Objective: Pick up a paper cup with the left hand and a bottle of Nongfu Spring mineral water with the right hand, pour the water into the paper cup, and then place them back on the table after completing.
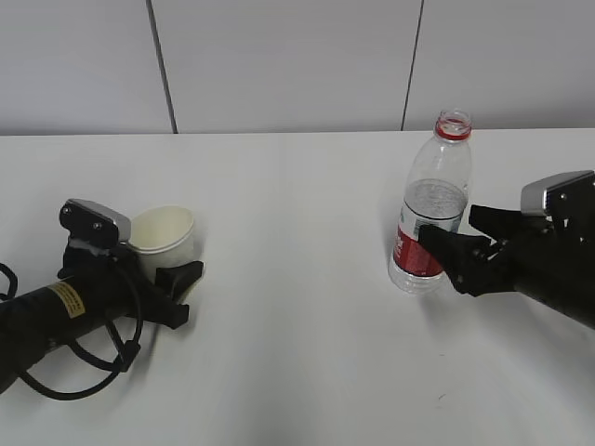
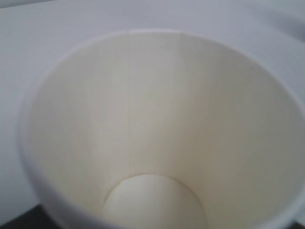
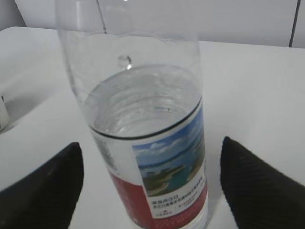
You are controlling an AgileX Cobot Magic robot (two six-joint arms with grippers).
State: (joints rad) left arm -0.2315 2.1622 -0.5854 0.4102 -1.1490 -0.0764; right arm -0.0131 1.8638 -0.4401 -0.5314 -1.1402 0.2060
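Paper cup: we see a plain white paper cup (image 1: 165, 238) standing upright on the large white matte table (image 1: 297, 307), left of the middle. Through the left wrist camera its mouth (image 2: 162, 129) fills almost the whole picture, and we can look straight down to a pale round bottom with no liquid visible in it.

Left hand: the black arm with the yellow sticker and grey-topped wrist block lies low over the table, its black two-finger gripper (image 1: 167, 279) set around the lower part of the cup. One finger (image 1: 182, 276) shows on the near side of the cup; the other is hidden behind it. We cannot tell whether the fingers press on the cup or merely flank it.

Bottle: a clear plastic bottle with a red neck ring and a red and white label (image 1: 429, 218) stands upright on the table, right of the middle, well apart from the cup. It carries no cap.

Water: the clear colourless water (image 3: 143, 102) reaches a little above the label's top edge.

Right hand: the black arm without a sticker comes in from the right edge. Its black gripper (image 3: 147, 181) has the fingers spread wide apart, one on either side of the bottle at label height. In the right wrist view we see bare table between each finger (image 3: 259, 183) and the bottle, so nothing is clamped.
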